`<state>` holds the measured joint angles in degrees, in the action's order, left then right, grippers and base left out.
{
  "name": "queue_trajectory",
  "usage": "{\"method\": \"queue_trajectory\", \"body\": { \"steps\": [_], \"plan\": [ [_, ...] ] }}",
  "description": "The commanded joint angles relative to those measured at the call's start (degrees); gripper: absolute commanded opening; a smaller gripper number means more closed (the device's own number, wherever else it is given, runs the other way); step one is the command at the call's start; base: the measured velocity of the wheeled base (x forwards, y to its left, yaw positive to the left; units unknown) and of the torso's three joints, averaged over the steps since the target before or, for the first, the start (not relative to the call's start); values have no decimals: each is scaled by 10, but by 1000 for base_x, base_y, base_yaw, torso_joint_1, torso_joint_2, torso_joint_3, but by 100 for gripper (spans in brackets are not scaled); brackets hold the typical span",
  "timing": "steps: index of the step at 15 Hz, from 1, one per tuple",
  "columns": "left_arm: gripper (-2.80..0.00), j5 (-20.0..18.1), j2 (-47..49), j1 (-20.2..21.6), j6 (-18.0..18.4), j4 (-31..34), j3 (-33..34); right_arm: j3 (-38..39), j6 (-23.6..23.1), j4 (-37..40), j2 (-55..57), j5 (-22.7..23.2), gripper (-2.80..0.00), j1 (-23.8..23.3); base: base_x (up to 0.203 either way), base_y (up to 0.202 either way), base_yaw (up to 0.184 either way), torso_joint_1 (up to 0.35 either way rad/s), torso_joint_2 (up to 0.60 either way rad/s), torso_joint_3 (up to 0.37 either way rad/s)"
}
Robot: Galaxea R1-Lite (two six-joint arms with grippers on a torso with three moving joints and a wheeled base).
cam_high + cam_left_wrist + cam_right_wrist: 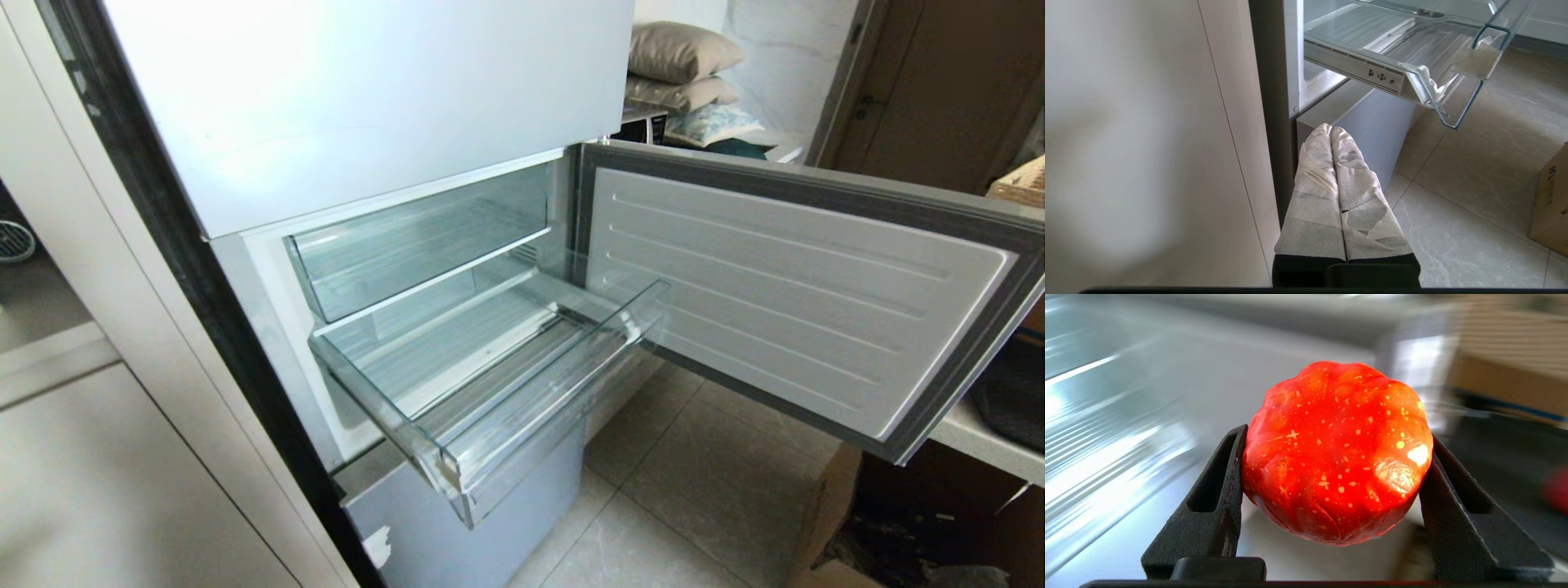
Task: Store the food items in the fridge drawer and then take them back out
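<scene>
Round, ribbed orange-red fruit (1337, 453), yellow-speckled: clamped between black fingers of right gripper (1331, 506), outside head view. Clear plastic fridge drawer (522, 425): pulled out, empty; direction from fruit cannot tell. Left gripper (1333, 132): taped fingers together, parked low beside fridge.

A: Daylight is bright; the white glossy fridge front (343, 90) glares almost blank, and the clear plastic fridge drawer (490, 384) glints along its front lip.

B: The right wrist view smears everything behind the sharp, shiny orange-red ribbed fruit (1337, 453); in the left wrist view the pale cabinet panel (1126, 143) looks soft and unfocused.
</scene>
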<state>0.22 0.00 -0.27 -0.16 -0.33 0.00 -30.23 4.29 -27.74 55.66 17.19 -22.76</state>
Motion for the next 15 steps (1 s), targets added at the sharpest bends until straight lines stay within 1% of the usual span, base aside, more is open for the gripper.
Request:
{"method": "queue_trajectory", "body": {
  "steps": [1,4,7,8,9,13,15],
  "plan": [
    [-280,0,1,0,0,0,0,22,-6,11,-54,1,-280,82,0,0,0,0,0,0],
    [-280,0,1,0,0,0,0,5,-11,30,29,-24,-280,195,0,0,0,0,0,0],
    [-280,0,1,0,0,0,0,-38,-11,43,143,-58,-280,269,0,0,0,0,0,0],
    [-280,0,1,0,0,0,0,-36,-13,45,159,-62,-280,286,0,0,0,0,0,0],
    [-280,0,1,0,0,0,0,-26,-16,44,161,-55,-280,299,0,0,0,0,0,0],
    [-280,0,1,0,0,0,0,-7,-14,39,154,-51,-280,301,0,0,0,0,0,0],
    [-280,0,1,0,0,0,0,-2,-12,17,154,-51,-280,301,0,0,0,0,0,0]
  ]
}}
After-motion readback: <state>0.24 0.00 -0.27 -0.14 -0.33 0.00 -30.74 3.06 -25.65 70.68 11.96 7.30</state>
